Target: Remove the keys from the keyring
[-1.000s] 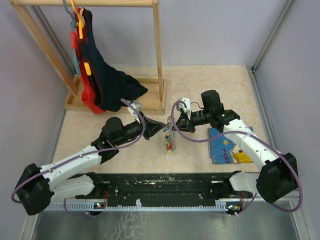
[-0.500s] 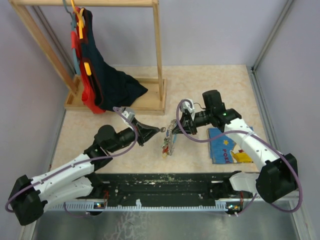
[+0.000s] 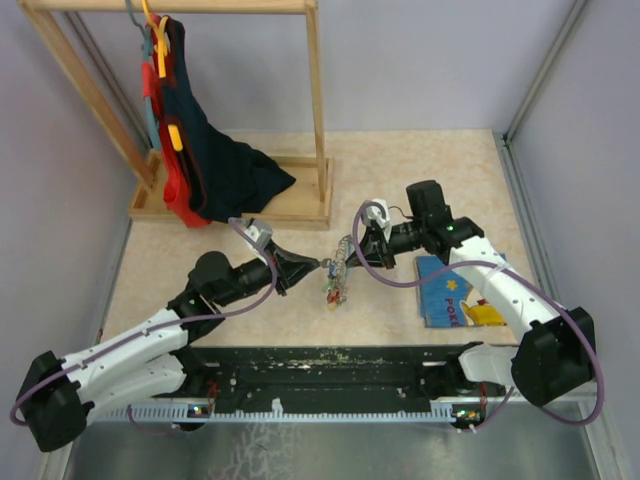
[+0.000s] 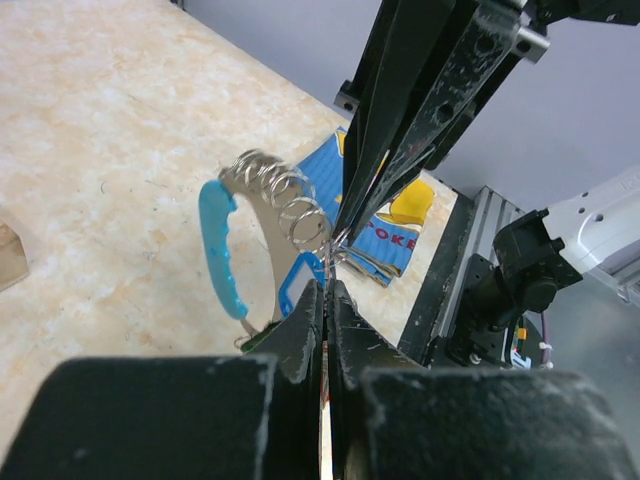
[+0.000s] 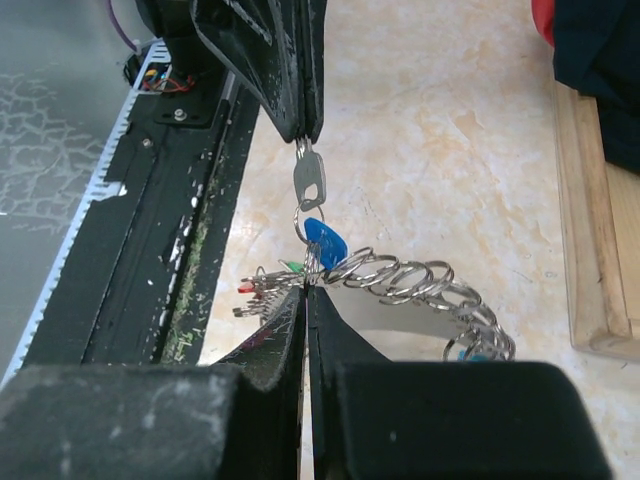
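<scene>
Near the blue picture book [image 3: 442, 295], the right gripper [image 5: 307, 290] is closed tight on the keyring [image 5: 400, 275] and the left gripper [image 5: 305, 135] on one key [image 5: 309, 183], so the pulling-off step is in hand, and next, I think, this key must slide along the coil until free.

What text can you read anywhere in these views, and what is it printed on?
"POKE": red letters on the blue picture book, with the rest of the word hidden; the top view shows "POKE" too.
Nothing readable on the keys or the keyring; any marks there are too small to make out.
</scene>
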`<state>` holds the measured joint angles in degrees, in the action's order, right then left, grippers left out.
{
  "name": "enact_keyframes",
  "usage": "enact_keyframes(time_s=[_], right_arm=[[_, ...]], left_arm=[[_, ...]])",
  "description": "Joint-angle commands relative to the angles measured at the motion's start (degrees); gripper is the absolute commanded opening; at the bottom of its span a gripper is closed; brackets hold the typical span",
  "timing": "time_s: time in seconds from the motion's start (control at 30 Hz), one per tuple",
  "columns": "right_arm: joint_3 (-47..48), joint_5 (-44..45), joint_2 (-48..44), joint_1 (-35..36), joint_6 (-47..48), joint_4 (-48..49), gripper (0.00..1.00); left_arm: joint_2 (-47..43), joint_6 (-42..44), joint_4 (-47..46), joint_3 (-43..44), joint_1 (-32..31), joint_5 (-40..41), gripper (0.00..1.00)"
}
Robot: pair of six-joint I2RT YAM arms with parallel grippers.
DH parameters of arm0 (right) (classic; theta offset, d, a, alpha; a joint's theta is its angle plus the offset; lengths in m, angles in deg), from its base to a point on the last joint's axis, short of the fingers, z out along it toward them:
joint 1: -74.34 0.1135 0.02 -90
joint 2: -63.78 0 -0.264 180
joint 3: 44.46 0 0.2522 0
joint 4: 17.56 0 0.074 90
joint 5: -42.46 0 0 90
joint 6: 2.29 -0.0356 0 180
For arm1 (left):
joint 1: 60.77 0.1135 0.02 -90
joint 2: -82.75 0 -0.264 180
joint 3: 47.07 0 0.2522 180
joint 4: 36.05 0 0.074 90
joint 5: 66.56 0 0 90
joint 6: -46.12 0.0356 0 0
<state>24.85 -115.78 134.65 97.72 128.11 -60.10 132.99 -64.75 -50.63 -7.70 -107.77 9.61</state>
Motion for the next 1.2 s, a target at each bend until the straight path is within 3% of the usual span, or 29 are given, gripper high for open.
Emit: enact_keyframes(time_s=[0.0, 0.27, 0.4, 0.6, 0.77, 1.17], right_arm=[[-0.19, -0.23, -0.92, -0.51, 3.34, -0.48, 0.02], [0.41, -1.87, -0.72, 0.18, 2.75, -0.69, 0.22], [0.54, -4.1, -0.82, 0.18, 1.46, -0.08, 0.27], [-1.5, -6.54, -0.5, 1.32, -5.06, 7.12, 0.29], [-2.66, -3.11, 0.09, 3.77, -8.01, 10.97, 0.31], [-3.06, 0.45, -0.03, 4.26, -6.98, 10.89, 0.3]], left_arm=[[-0.26, 2.98, 0.88, 5.99, 0.51, -1.21, 0.0], [3.22, 4.08, 5.28, 11.34, 0.51, -4.34, 0.0], [3.32, 4.65, 7.47, 12.62, 0.51, -5.3, 0.0], [3.61, 4.41, 7.92, 13.24, 0.51, -6.77, 0.0], [4.11, 3.33, 5.94, 12.89, 0.51, -7.27, 0.0], [5.85, 2.03, 2.4, 12.6, 0.51, -7.97, 0.0]])
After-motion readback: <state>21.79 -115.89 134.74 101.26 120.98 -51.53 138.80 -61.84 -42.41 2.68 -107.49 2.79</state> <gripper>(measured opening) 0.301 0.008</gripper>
